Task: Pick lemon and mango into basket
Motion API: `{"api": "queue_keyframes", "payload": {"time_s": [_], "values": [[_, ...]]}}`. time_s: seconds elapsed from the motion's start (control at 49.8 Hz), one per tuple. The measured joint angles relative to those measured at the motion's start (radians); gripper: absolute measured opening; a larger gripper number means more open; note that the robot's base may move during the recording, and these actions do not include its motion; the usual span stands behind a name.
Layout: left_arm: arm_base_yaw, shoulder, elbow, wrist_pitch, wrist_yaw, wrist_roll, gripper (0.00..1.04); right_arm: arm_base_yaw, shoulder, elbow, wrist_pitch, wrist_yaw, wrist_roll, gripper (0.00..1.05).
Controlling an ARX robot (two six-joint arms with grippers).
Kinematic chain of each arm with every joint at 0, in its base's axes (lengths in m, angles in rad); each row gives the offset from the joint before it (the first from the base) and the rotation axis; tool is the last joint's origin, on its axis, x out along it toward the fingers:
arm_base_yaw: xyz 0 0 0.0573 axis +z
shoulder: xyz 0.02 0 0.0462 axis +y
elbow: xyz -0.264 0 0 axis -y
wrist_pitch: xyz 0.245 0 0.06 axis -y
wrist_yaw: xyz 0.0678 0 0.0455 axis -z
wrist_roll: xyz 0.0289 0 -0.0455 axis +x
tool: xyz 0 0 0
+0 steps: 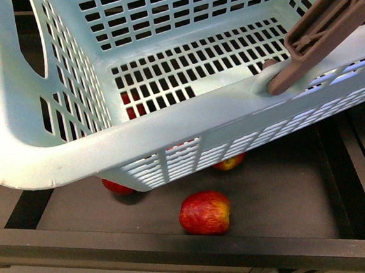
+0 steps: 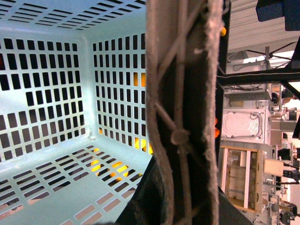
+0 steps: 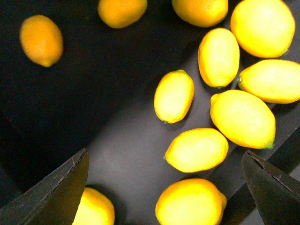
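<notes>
A dark tray (image 1: pixel 283 191) with a raised rim fills the bottom of the front view. A red apple (image 1: pixel 204 213) lies loose on it, and two more red fruits are half hidden beneath the basket (image 1: pixel 187 120). The basket hangs tilted close before the camera, its slotted floor bare and its brown handle (image 1: pixel 326 28) swung up on the robot's right. The left wrist view looks along that handle from very near and into the same bare inside, with yellow fruit glowing through the slots. The left pincer cannot be made out there, so whether it grips the handle cannot be told, though the raised basket suggests that arm carries it. The right wrist view looks straight down on a black surface strewn with lemons, with a few deeper orange fruits (image 3: pixel 41 40) further off. The right pincer (image 3: pixel 165 154) hangs wide open above them, its two dark fingers (image 3: pixel 65 192) showing at the edges of the view with nothing held between them. The lemon (image 3: pixel 197 150) nearest its middle lies under the gap, a little toward one finger. Its long axis runs nearly from finger to finger, so a straight descent would likely close on its pointed ends; turning the wrist to take it across the narrow waist seems wiser. Other lemons lie just beside it and could be nudged. No mango shows in any view, and neither fruit is in the basket yet.
</notes>
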Motion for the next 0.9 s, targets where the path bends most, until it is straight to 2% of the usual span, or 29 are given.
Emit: {"api": "queue_keyframes", "payload": {"time_s": [0.261,0.904], "values": [[0.0,0.0,0.0,0.0,-0.002,0.0,0.05,0.003,0.322,0.198,-0.032,0.057,0.092,0.96],[0.0,0.0,0.0,0.0,-0.004,0.0,0.05,0.069,0.546,0.425,-0.099,0.105,0.201,0.96]]}}
